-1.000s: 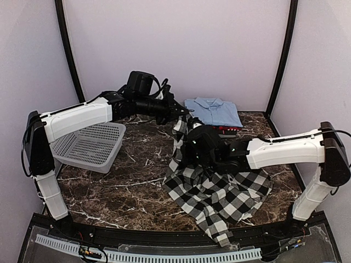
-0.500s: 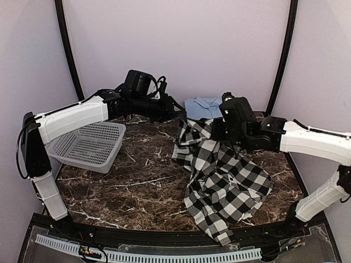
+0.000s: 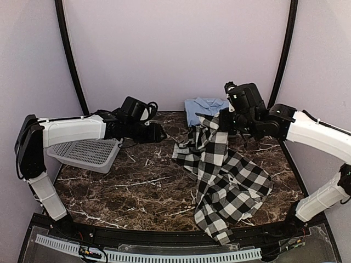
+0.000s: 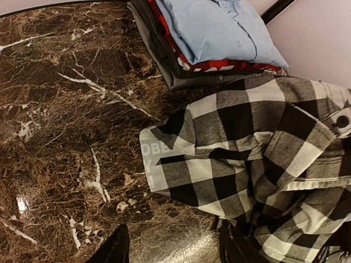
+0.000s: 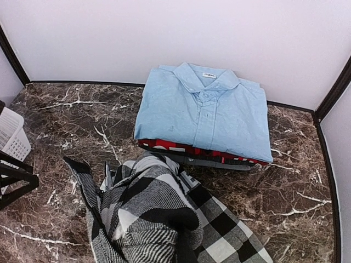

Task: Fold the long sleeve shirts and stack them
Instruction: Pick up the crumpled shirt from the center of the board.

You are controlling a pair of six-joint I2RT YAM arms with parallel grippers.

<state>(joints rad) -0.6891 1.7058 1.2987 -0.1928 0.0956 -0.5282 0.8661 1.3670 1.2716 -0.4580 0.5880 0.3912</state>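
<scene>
The bench (image 3: 126, 186): dark brown marble-look top with white veins, polished, with a bright glare patch in the left wrist view. The checked shirt (image 3: 230, 175): soft woven cloth, matt, heavily creased. The light blue shirt (image 5: 203, 109): finer cloth, smooth, matt. The red shirt (image 5: 181, 149): cloth, only an edge visible. The basket (image 3: 88, 153): grey perforated plastic, dull sheen. The arm shells (image 3: 71, 130): smooth white plastic, with matt black joints.

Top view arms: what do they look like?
The left arm and right arm have white shells on long links and black joints. The left tool and right tool are black, with black cables looping over each wrist.
</scene>
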